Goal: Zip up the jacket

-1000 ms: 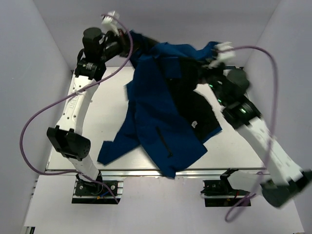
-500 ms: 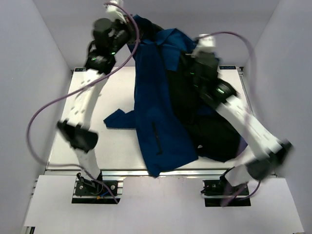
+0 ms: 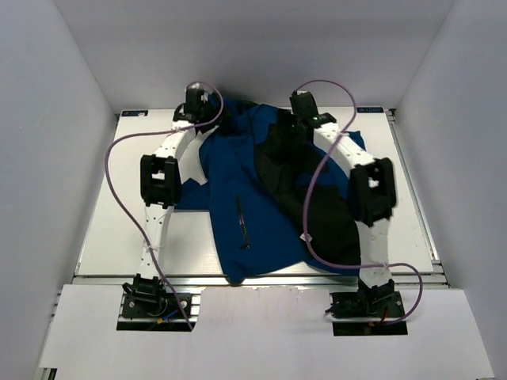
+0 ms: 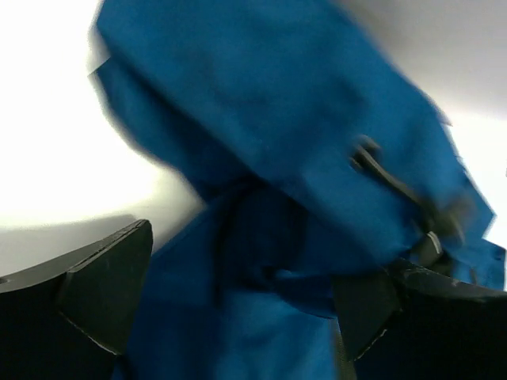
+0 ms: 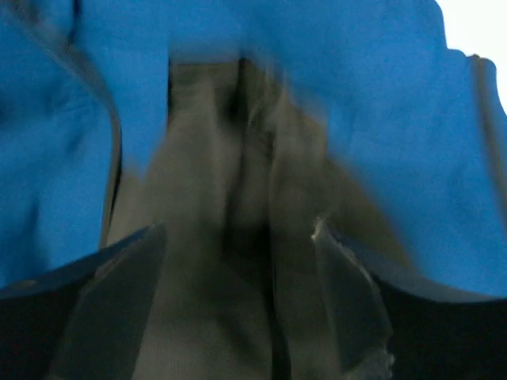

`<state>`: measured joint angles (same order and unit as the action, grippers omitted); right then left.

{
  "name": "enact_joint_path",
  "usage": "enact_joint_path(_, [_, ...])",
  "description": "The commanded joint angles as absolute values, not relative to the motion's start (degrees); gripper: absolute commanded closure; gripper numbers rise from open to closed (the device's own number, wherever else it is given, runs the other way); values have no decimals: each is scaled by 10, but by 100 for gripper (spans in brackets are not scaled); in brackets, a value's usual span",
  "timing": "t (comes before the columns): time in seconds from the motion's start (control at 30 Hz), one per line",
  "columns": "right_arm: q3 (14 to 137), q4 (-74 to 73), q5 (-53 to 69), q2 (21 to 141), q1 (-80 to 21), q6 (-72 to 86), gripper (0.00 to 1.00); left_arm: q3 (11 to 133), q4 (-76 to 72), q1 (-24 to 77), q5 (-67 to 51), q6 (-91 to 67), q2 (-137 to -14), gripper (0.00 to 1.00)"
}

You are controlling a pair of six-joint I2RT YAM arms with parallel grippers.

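- The jacket lies open on the table, its blue front panel toward the left arm, its dark lining toward the right arm and its hem at the near edge.
- The left gripper is at the jacket's far end, fingers spread apart, with blurred blue fabric between them.
- The right gripper is over the lining at the far end, fingers likewise apart.

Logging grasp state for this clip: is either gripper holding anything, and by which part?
Nothing appears held: the left gripper and the right gripper both stand open over the far end of the jacket.
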<state>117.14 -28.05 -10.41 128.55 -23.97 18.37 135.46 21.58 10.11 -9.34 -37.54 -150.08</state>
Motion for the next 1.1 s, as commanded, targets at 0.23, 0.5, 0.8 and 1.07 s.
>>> enact_joint_path(0.23, [863, -306, -70, 931, -182, 173, 11, 1141, 234, 164, -109, -293, -1174, 2])
enact_joint_path(0.5, [503, -318, -25, 728, 56, 276, 11, 806, 161, 243, -203, -337, -1027, 2])
enact_joint_path(0.8, [368, -283, 14, 700, 137, 274, 11, 643, 126, 260, -194, -351, -1029, 2])
enact_joint_path(1.07, [412, -251, 4, 753, 137, 265, 96, 699, 104, 220, -197, -335, -1128, 2])
